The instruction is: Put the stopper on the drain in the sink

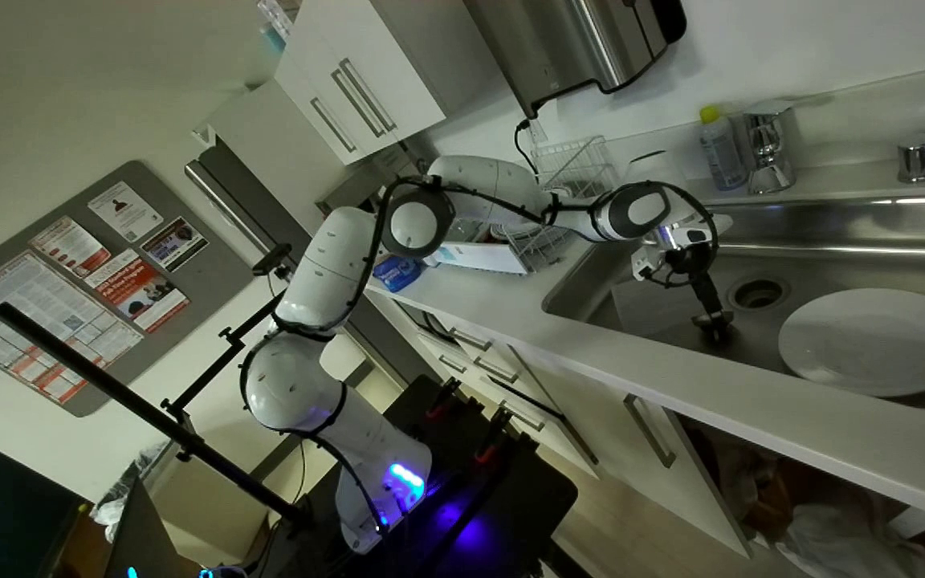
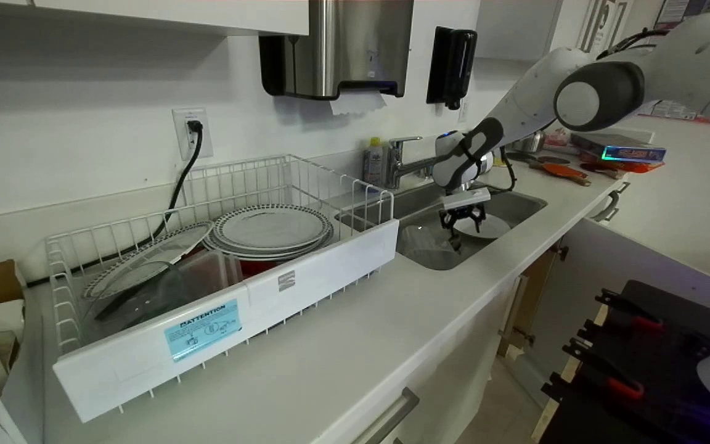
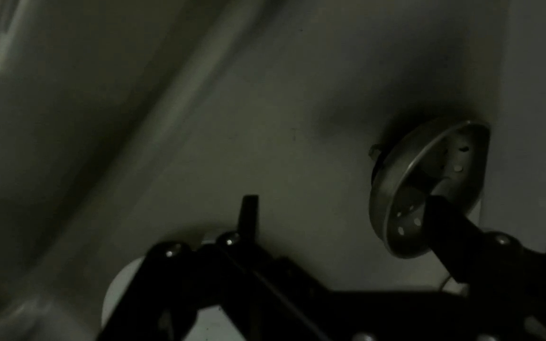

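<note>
The metal stopper (image 3: 389,189) is a perforated cup in the wrist view. It leans on the sink floor, its hollow side facing right. In an exterior view the stopper (image 1: 702,320) is a small shiny piece at the fingertips. My gripper (image 3: 343,201) is open, pointing down into the sink. Its right fingertip overlaps the stopper's hollow; I cannot tell whether it touches. The left finger is apart from it. The gripper also shows in an exterior view (image 2: 467,225). The drain (image 1: 758,293) is an uncovered dark hole beside the gripper in the steel sink (image 1: 848,265).
A large white plate (image 1: 876,341) lies in the sink near the drain. A clear container (image 2: 420,240) stands at the sink's near end. The faucet (image 1: 769,152) and a bottle (image 1: 722,152) stand behind the sink. A dish rack (image 2: 225,333) with plates is on the counter.
</note>
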Available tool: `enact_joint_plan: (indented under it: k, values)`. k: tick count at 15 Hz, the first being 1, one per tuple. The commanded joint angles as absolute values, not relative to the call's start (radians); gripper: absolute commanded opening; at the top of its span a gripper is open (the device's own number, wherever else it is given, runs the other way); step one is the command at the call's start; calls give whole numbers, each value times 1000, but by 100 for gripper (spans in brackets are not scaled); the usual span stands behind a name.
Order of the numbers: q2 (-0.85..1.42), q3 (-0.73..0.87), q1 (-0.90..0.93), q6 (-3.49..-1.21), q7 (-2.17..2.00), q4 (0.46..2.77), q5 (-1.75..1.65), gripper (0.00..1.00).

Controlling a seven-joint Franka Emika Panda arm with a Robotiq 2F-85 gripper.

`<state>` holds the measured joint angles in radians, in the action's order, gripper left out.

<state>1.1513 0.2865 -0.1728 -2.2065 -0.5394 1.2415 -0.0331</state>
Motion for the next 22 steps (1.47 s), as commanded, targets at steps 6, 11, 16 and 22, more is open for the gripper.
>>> enact_joint_plan:
  k: [6,11,16,22]
  values:
    - [1247,285,-187,-2076,-552,1073,-12,38]
    - [1268,286,-185,-2068,-555,1037,-16,1]
    - [1259,288,-179,-2089,-559,1047,-25,2]
    - [1188,295,-167,-2285,-579,1158,-22,2]
